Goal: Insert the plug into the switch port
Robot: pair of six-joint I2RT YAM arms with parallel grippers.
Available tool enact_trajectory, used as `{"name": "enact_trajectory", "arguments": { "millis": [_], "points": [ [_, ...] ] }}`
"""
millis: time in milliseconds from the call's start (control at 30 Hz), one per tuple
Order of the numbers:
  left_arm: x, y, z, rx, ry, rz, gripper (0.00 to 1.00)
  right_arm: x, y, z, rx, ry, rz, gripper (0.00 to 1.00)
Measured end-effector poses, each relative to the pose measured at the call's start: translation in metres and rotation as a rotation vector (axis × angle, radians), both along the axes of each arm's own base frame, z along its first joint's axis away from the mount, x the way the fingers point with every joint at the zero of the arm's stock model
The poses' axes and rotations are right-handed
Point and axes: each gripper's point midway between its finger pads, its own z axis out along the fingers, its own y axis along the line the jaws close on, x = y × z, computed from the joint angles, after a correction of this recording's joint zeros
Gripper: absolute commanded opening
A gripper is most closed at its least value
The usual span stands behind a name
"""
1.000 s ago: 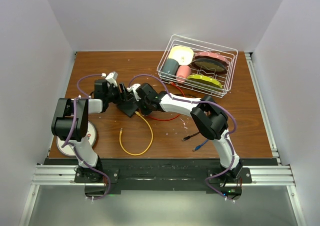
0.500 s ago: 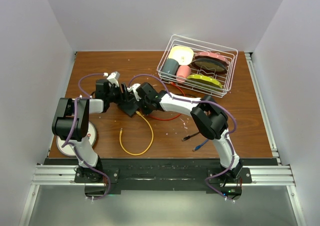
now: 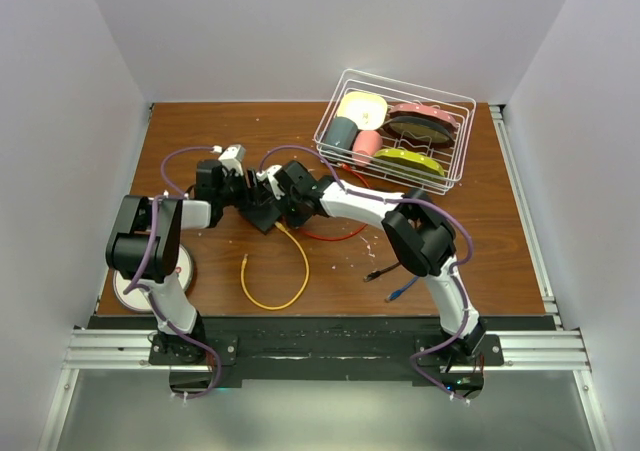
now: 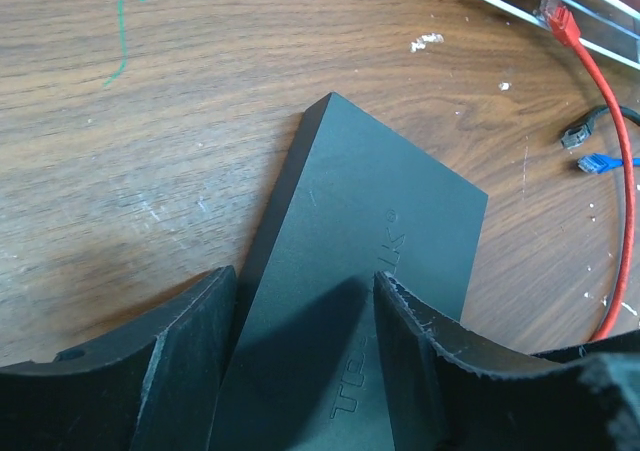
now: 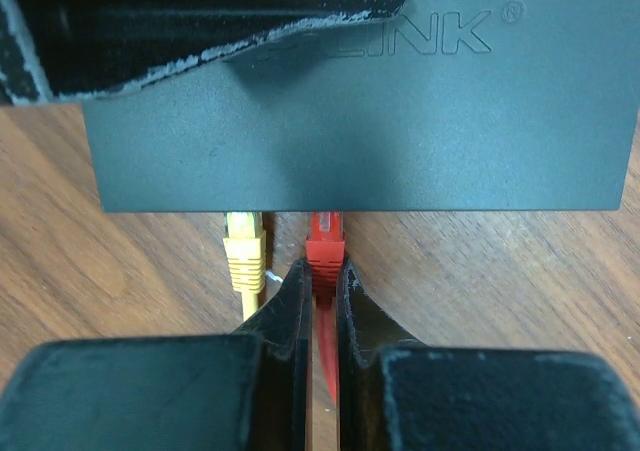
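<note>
The black switch [image 3: 262,211] lies left of centre; it fills the left wrist view [image 4: 380,241] and the right wrist view [image 5: 400,121]. My left gripper [image 3: 245,193] is open over its end [image 4: 305,361]: one finger lies on its top, the other beside its long side. My right gripper [image 3: 283,203] is shut on the red plug [image 5: 325,239], its tips [image 5: 322,281] pinching the boot. The plug's nose sits at the switch's socket edge; how deep it sits is hidden. A yellow plug [image 5: 243,246] sits in the socket beside it.
The yellow cable [image 3: 285,271] loops toward the front, and the red cable [image 3: 335,236] trails right. Loose black [image 3: 372,271] and blue [image 3: 395,293] plugs lie front right. A white wire basket [image 3: 462,141] with dishes stands back right. A round disc [image 3: 185,269] lies at the left.
Both grippers and the switch have shifted slightly right. The right gripper keeps hold of the red plug.
</note>
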Motion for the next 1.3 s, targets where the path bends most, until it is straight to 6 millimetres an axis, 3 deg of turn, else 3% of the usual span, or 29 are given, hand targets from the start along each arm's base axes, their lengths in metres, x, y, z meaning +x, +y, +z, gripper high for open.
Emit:
{"name": "enact_trajectory", "arguments": {
  "millis": [867, 1300],
  "points": [
    [-0.003, -0.013, 0.004, -0.020, -0.075, -0.023, 0.44, -0.001, -0.006, 0.000, -0.099, 0.095, -0.012, 0.00],
    [-0.004, -0.013, 0.004, -0.032, -0.065, -0.006, 0.44, -0.001, -0.007, 0.000, -0.121, 0.112, -0.029, 0.00]
  ]
}}
